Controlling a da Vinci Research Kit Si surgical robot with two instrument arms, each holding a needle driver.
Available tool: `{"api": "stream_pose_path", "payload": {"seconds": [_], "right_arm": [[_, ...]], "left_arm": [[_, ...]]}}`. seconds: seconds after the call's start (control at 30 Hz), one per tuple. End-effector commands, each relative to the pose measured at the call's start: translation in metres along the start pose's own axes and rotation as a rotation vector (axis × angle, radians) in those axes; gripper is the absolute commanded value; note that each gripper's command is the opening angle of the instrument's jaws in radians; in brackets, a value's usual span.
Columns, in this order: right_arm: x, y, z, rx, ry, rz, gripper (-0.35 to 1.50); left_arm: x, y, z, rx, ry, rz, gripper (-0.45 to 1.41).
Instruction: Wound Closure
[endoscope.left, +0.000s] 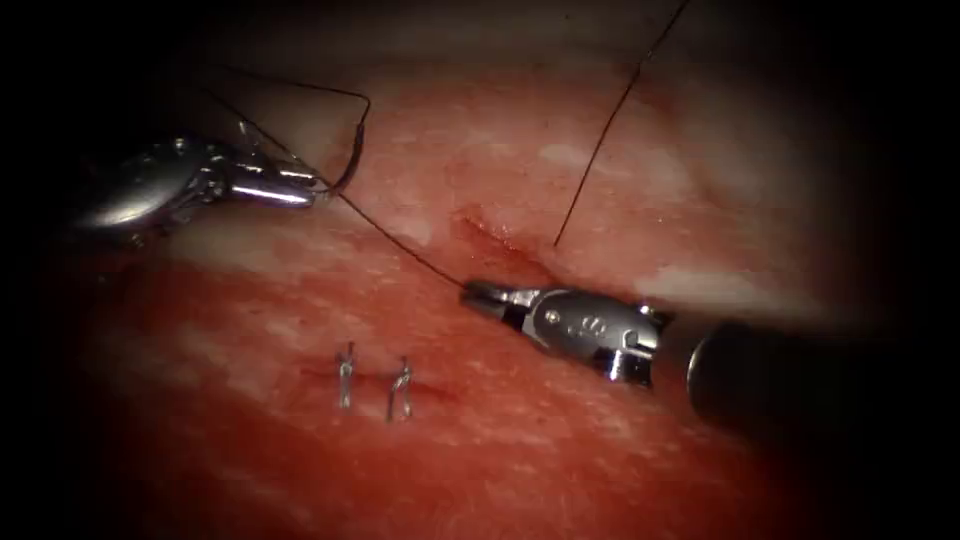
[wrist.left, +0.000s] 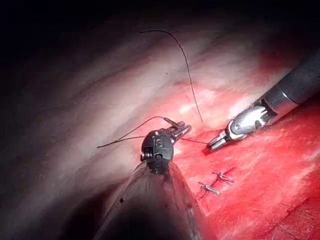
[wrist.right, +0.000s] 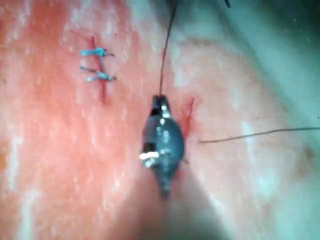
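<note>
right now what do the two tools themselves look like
Both are shiny silver metal. The right tool has slim tapered jaws, a rounded wrist housing with small stamped marks and rivets, and a dark, thick round shaft. The left tool has a smooth bulbous silver housing narrowing to thin jaws; its wrist joint looks black in the left wrist view.

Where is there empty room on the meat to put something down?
Bare tissue lies below the right tool and right of the two stitches. It is crowded between both tools, where thread crosses toward the left tool.
</note>
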Motion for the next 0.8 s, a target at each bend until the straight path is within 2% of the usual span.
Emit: {"api": "stream_pose_path", "payload": {"seconds": [0.03, 0.3, 0.5, 0.8], "right_arm": [[0.0008, -0.0011, 0.0007, 0.020, -0.008, -0.002, -0.35], [0.0055, -0.0056, -0.0013, 0.085, -0.011, 0.001, -0.35], [0.0083, -0.0084, -0.0017, 0.124, -0.025, -0.002, -0.35], [0.0106, -0.0116, -0.0019, 0.187, -0.056, -0.016, -0.35]], "left_arm": [[-0.0005, -0.0003, 0.0007, -0.001, 0.001, -0.001, -0.45], [-0.0005, -0.0003, 0.0007, -0.001, 0.001, -0.001, -0.45], [-0.0005, -0.0003, 0.0007, -0.001, 0.001, -0.001, -0.45], [-0.0006, -0.0004, 0.0006, -0.001, 0.001, -0.001, -0.45]]}}
